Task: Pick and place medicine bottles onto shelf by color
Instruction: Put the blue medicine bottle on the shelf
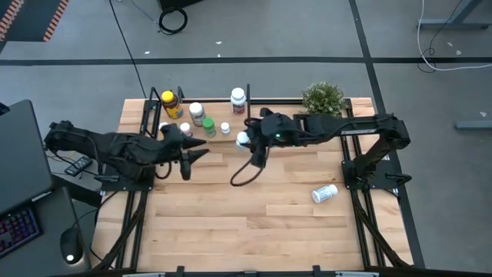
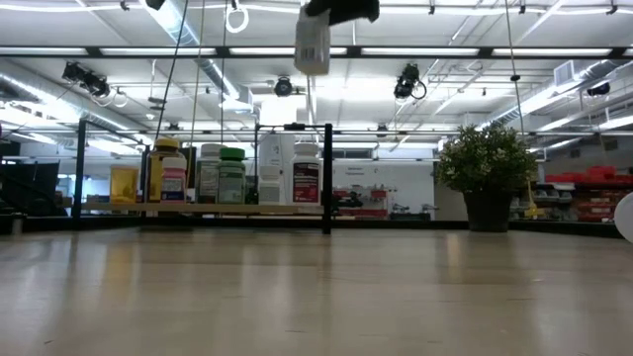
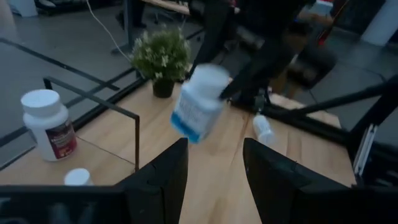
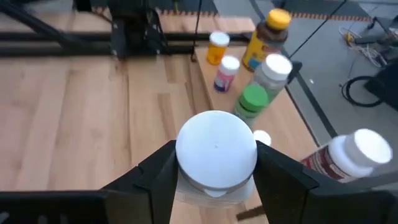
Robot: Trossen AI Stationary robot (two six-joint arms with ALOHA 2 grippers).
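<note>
Here the table point(image 1: 254, 223) is seen with the shelf point(image 1: 207, 108) along its far edge. On the shelf, bottles are stood upright: an amber one point(image 1: 171, 105), a green one point(image 1: 209, 127), and a white one with a dark red label point(image 1: 238, 100). A plant point(image 1: 323, 98) is set near the shelf's end. The right gripper point(image 1: 247, 143) is closed on a blue-labelled bottle point(image 2: 313, 46), held well above the table beside the shelf, cap up and slightly tilted. The left gripper point(image 1: 192, 150) is held open near the shelf, holding nothing. One bottle point(image 1: 324, 193) is left lying on its side on the table.
</note>
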